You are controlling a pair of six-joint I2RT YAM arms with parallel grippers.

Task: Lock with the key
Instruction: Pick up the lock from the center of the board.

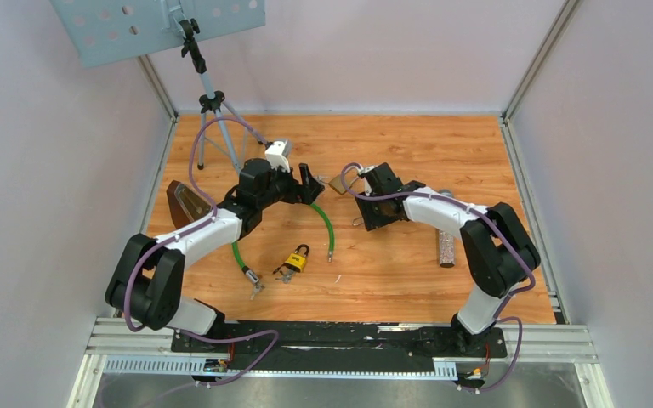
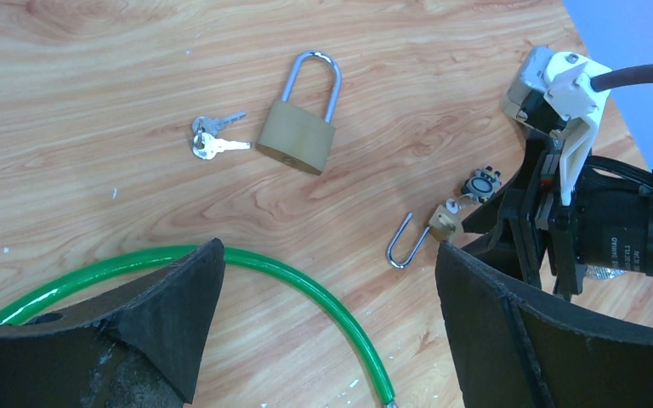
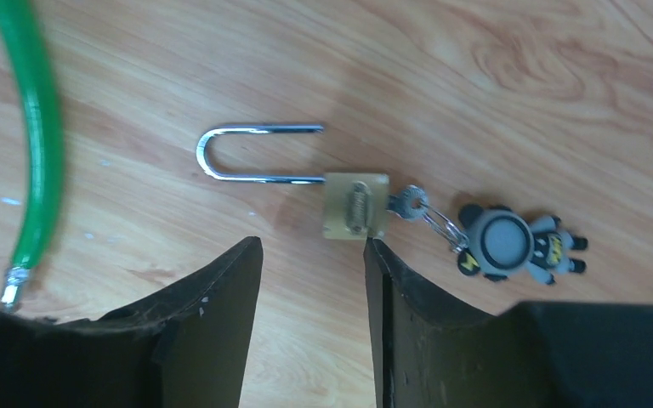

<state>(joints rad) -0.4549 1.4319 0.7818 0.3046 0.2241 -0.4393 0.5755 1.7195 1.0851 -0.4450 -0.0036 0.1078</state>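
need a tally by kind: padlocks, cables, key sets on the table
Padlocks: 3 (brass padlock, small open padlock, yellow padlock)
Green cable: 1
Key sets: 4 (loose keys, inserted key, yellow padlock's keys, green cable's keys)
Total: 8

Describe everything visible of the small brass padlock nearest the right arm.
The small square brass padlock lies flat on the wooden table, its long steel shackle open, one leg free. A key sits in its keyhole, ringed to a grey rubber figure charm. The right end effector is open beside it, one finger at the body's corner.
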